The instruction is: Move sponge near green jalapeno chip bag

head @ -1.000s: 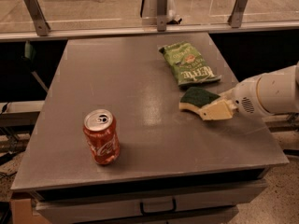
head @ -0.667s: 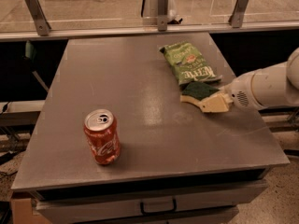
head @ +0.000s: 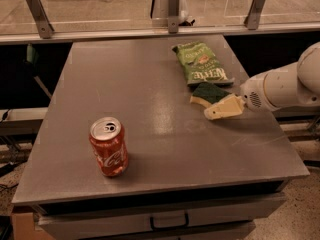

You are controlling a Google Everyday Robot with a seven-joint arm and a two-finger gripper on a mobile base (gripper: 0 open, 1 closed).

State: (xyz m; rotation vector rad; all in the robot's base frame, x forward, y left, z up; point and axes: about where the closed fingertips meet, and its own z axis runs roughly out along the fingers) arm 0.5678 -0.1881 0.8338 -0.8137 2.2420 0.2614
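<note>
The sponge [head: 206,92], dark green on top with a pale yellow base, sits at the table's right side, just below the green jalapeno chip bag [head: 201,64] and nearly touching the bag's near end. The bag lies flat near the far right of the table. My gripper [head: 216,105] reaches in from the right on a white arm [head: 280,86] and is open around the sponge's right end, low over the table; one beige finger [head: 224,108] shows in front of the sponge, the other is hidden behind it.
A red soda can [head: 108,146] stands upright at the front left of the grey table [head: 150,109]. A rail with metal posts [head: 173,9] runs along the far edge. The table's right edge lies under my arm.
My gripper has carried the sponge a little farther back, up to the chip bag's near end. The can has not moved; the bag has been nudged slightly back.
</note>
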